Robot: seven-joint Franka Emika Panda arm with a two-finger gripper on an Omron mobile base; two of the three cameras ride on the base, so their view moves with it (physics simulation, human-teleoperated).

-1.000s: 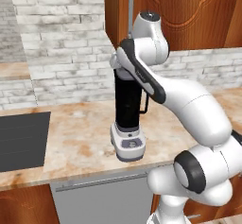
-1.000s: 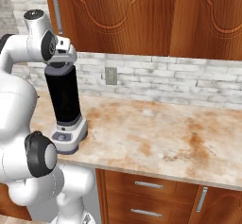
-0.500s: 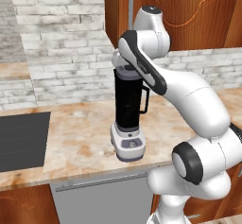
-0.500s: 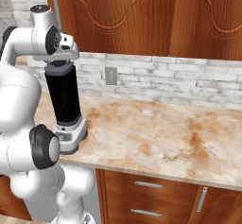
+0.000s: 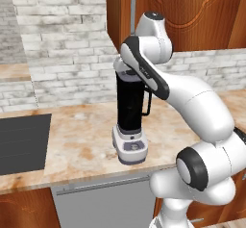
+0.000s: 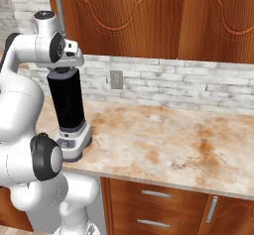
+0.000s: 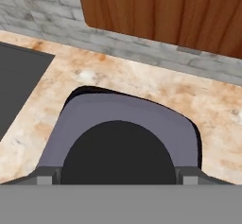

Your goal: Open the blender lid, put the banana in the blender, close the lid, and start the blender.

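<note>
The blender, a tall black jar on a light grey base with a front dial, stands near the counter's front edge. The dark grey blender lid sits on the jar's top. My gripper points straight down onto the lid and is open. Its fingertips stand left and right of the round centre knob, close to its sides. In the left base view my forearm covers the hand. The banana is out of view.
A black cooktop lies in the counter to the blender's left. Wooden wall cabinets hang close above my arm. The marbled counter stretches right of the blender, with a wall outlet behind and drawers below.
My arm's upper links have shifted a little above the blender while the hand stays at the lid. The blender and the lid have not moved. The jaws stand as wide as before.
</note>
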